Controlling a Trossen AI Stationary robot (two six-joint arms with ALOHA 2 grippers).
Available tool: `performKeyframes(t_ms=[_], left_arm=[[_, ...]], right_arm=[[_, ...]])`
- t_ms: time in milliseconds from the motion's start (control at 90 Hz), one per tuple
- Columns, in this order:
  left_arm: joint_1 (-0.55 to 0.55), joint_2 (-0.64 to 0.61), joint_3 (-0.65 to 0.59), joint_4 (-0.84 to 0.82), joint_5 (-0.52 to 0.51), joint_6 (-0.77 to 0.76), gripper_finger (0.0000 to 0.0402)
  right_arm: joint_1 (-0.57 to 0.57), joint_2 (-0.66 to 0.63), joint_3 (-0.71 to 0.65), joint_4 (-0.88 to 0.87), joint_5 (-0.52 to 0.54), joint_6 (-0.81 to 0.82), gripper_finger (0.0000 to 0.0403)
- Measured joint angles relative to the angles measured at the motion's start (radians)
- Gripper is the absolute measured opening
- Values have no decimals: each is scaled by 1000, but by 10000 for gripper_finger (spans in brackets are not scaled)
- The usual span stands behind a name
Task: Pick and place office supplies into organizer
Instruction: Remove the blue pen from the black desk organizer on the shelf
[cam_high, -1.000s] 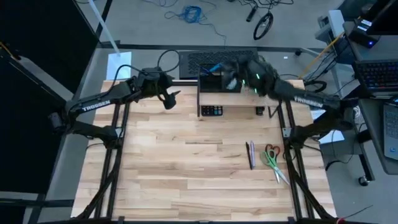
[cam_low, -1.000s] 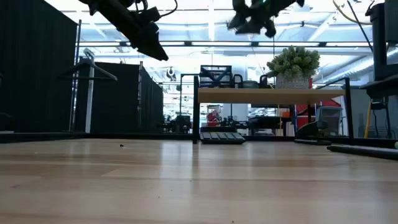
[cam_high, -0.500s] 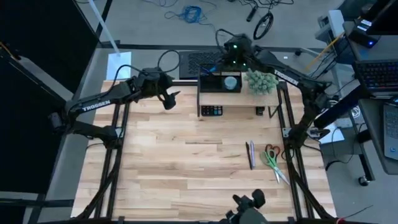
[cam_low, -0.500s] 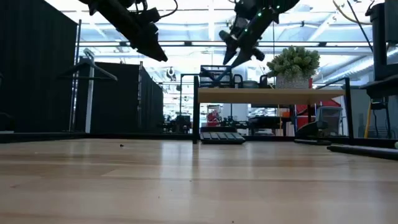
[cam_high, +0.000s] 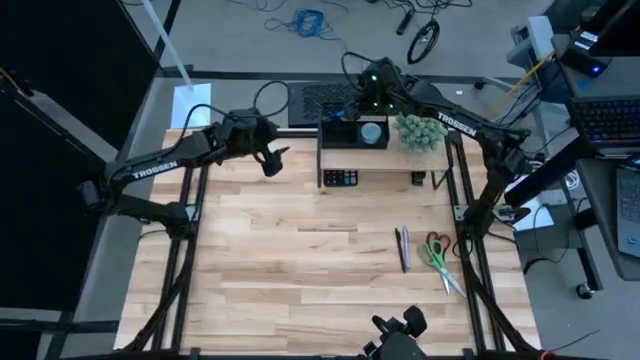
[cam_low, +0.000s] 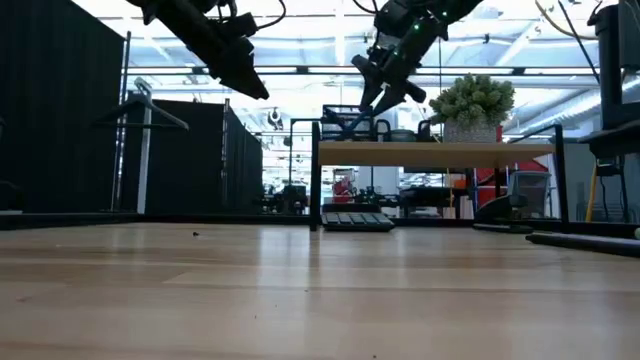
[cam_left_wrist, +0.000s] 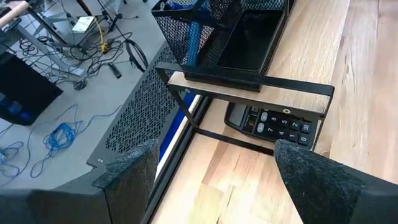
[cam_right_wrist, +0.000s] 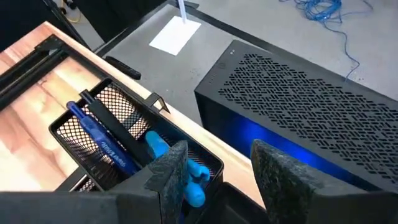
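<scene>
The black mesh organizer (cam_high: 350, 132) stands on a wooden shelf riser (cam_high: 385, 160) at the table's far edge. Blue pens (cam_right_wrist: 102, 140) stand in its far left compartment, and a round blue-grey disc (cam_high: 371, 131) lies in its right part. My right gripper (cam_high: 365, 98) hangs open over the organizer's far rim and holds nothing (cam_right_wrist: 217, 174). My left gripper (cam_high: 278, 158) waits open in the air left of the riser (cam_left_wrist: 217, 180). Two pens (cam_high: 402, 248) and the scissors (cam_high: 438, 258) lie flat on the table's right half.
A black calculator (cam_high: 340, 178) lies under the riser. A fuzzy green plant (cam_high: 418, 130) stands on the riser's right end. A perforated black case (cam_right_wrist: 298, 112) sits beyond the far edge. A dark device (cam_high: 400, 330) stands at the near edge. Bare wood spans the table's middle and left.
My right gripper has swung from above the riser's right part toward the table's far edge and left, ending over the organizer's far rim. The plant and the disc, covered by that arm before, now show.
</scene>
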Motion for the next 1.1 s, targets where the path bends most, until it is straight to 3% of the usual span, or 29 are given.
performKeyframes(t_ms=[533, 1100], left_arm=[[0, 0, 0, 1, 0, 0, 309], [0, 0, 0, 1, 0, 0, 309]], right_arm=[[1, -105, -1, -28, 1, -13, 160], [24, -58, -2, -50, 4, 24, 160]])
